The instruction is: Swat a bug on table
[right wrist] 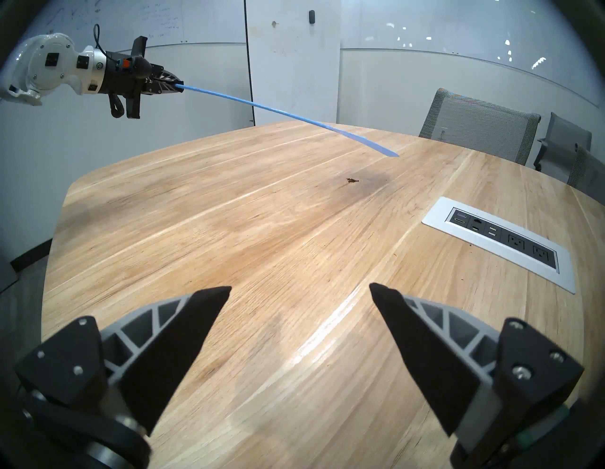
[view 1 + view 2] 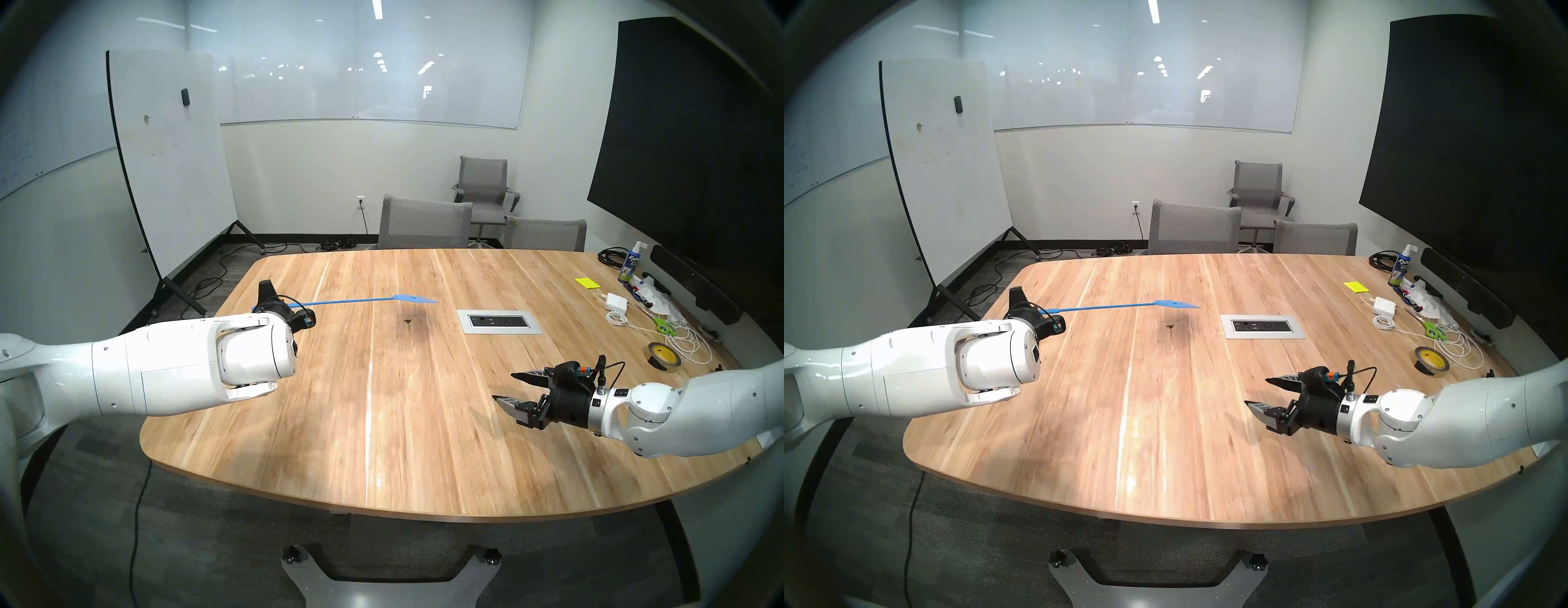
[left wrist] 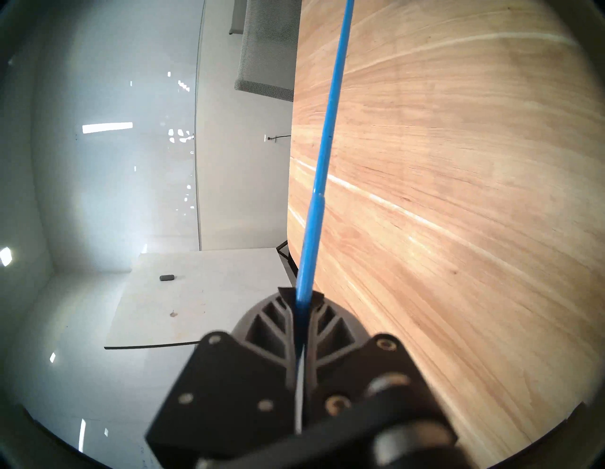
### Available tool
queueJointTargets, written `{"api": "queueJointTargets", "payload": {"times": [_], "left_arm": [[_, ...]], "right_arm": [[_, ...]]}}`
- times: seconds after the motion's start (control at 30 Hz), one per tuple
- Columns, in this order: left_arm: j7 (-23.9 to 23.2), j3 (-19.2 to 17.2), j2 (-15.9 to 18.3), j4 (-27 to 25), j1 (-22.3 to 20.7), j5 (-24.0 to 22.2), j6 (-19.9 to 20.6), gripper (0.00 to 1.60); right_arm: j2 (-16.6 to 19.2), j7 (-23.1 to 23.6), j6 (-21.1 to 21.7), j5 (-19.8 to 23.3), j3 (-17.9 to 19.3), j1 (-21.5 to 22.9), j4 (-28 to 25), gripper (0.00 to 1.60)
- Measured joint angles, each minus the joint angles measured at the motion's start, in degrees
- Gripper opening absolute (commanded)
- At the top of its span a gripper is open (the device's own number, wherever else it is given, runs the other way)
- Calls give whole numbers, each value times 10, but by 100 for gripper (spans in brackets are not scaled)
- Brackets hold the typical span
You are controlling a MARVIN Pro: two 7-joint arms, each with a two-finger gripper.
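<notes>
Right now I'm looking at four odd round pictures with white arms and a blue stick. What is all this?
It is a two-armed robot at a wooden table. Two pictures come from cameras on its head, nearly the same view twice; the other two come from a camera on each wrist. The left gripper has its jaws shut on the handle of a blue fly swatter, whose head hangs above the table near a small dark bug. The right gripper hovers with jaws open, holding nothing. A silver outlet panel sits mid-table; scissors, tape and cables lie at the right edge.
</notes>
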Motion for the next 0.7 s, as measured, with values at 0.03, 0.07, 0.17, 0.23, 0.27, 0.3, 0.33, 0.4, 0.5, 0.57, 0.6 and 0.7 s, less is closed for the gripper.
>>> {"api": "queueJointTargets", "payload": {"times": [0.03,0.07,0.17,0.23,0.27,0.3,0.33,0.4,0.5,0.57,0.6,0.7], "left_arm": [[0,7,0,1,-3,4,0,0],[-1,14,0,2,-6,8,0,0],[-4,33,0,6,-16,20,0,0],[-7,42,0,9,-23,25,0,0],[-9,47,0,11,-27,29,0,0],[-10,51,0,13,-30,31,0,0],[-13,57,0,15,-34,35,0,0],[-21,68,0,19,-42,41,0,0],[-32,84,0,23,-52,50,0,0],[-40,94,0,25,-58,55,0,0],[-45,102,0,27,-61,59,0,0],[-61,124,-1,28,-71,71,0,0]], "right_arm": [[0,0,0,0,0,0,0,160],[0,0,0,0,0,0,0,160],[0,0,0,0,0,0,0,160],[0,0,0,0,0,0,0,160],[0,0,0,0,0,0,0,160],[0,0,0,0,0,0,0,160],[0,0,0,0,0,0,0,160],[0,0,0,0,0,0,0,160],[0,0,0,0,0,0,0,160],[0,0,0,0,0,0,0,160],[0,0,0,0,0,0,0,160],[0,0,0,0,0,0,0,160]]}}
